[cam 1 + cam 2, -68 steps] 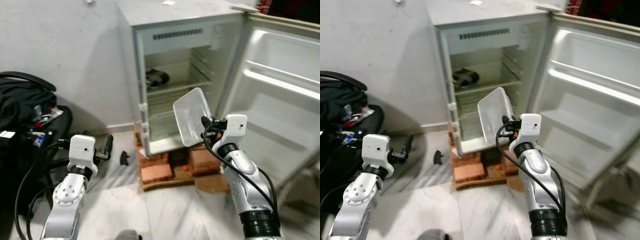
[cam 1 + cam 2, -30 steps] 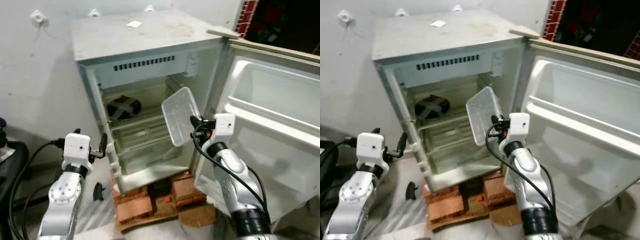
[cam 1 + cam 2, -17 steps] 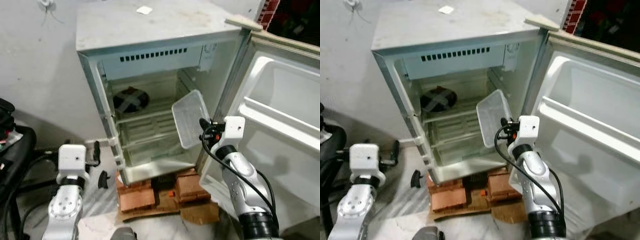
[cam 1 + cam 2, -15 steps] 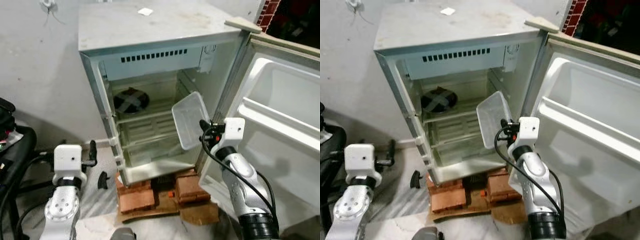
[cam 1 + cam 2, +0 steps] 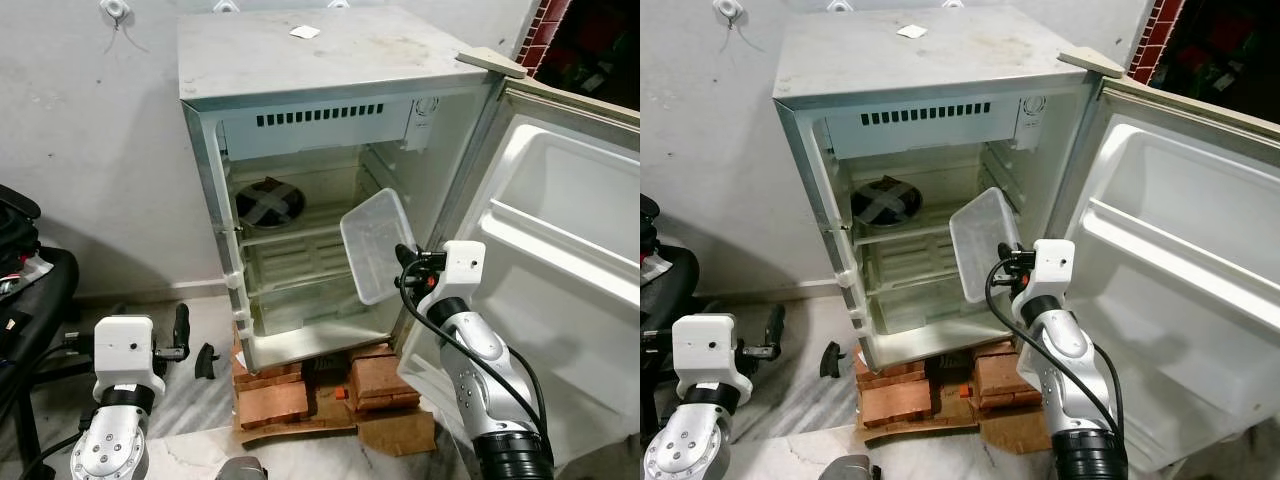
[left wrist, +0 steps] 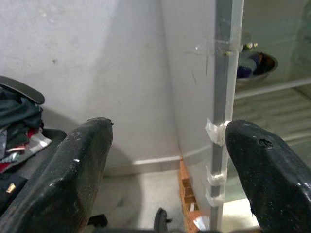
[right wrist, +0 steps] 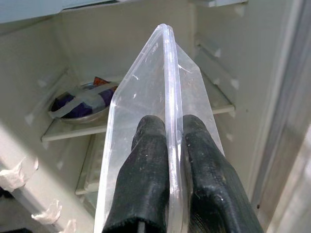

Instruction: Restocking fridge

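A small white fridge [image 5: 300, 60] stands with its door [image 5: 560, 250] swung open to the right. My right gripper [image 7: 167, 145] is shut on the rim of a clear plastic container [image 5: 377, 244], held tilted on edge just in front of the fridge's open compartment. On the upper shelf inside sits a metal bowl [image 5: 268, 203] crossed with tape. My left gripper [image 5: 181, 330] is at the left, well above the floor, open with nothing between its fingers [image 6: 82, 160].
The fridge rests on red bricks [image 5: 275, 395] and a wooden board. A black chair with clothes [image 5: 20, 290] stands at the far left. A small dark object [image 5: 204, 360] lies on the tiled floor. The grey wall [image 5: 90, 150] is behind.
The view has shifted, so the fridge now sits further left and closer. My right gripper still holds the container before the compartment. My left arm has sunk lower in the picture.
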{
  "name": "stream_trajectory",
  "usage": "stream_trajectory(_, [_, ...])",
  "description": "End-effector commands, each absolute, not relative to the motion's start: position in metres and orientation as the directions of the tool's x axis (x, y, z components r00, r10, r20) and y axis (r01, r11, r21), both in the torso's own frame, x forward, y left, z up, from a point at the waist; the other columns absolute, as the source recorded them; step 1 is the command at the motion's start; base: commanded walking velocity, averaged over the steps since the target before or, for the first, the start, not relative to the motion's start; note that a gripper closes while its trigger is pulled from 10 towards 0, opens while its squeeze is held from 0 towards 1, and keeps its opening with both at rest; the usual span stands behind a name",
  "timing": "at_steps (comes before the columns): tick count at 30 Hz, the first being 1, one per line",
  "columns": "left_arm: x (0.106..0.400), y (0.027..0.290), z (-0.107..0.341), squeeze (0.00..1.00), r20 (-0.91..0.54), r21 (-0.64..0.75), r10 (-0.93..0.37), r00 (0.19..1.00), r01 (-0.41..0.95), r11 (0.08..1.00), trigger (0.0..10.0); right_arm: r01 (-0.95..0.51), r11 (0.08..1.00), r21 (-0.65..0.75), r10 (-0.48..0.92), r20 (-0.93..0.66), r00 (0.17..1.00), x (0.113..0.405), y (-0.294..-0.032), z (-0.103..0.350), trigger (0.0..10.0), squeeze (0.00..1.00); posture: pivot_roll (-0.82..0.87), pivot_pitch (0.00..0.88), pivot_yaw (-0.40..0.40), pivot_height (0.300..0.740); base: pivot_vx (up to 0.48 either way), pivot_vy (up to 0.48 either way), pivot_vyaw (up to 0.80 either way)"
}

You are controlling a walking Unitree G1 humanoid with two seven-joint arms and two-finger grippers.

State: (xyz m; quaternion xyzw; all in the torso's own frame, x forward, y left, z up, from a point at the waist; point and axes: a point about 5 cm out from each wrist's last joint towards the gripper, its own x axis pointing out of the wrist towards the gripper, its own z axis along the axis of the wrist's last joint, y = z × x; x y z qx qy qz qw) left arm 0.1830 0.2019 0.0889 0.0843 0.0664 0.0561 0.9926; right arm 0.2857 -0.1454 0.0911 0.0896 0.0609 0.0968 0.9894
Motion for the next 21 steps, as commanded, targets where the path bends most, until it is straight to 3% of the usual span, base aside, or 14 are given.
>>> stream_trajectory(1, [0.183,0.200,0.092,0.00,-0.120,0.174,0.111,0.987,-0.090,0.981,10.0,-0.179,0.966,0.188,0.200,-0.098,0.975,0.286,-0.145,0.094,10.0,0.00,0.21,0.000,-0.040,0.740,0.304,0.000,0.00])
stream_trajectory(11, [0.185,0.199,0.095,0.00,-0.111,0.162,0.084,0.990,-0.065,0.985,10.0,-0.159,0.967,0.198,0.182,-0.106,0.978,0.282,-0.150,0.093,10.0,0.00,0.19,0.000,-0.034,0.740,0.448,0.000,0.00])
stream_trajectory(21, [0.161,0.198,0.089,0.00,-0.165,0.147,0.088,0.982,-0.064,0.987,10.0,-0.150,0.974,0.173,0.180,-0.175,0.968,0.249,-0.164,0.084,10.0,0.00,0.18,0.007,-0.048,0.740,0.365,0.000,0.00])
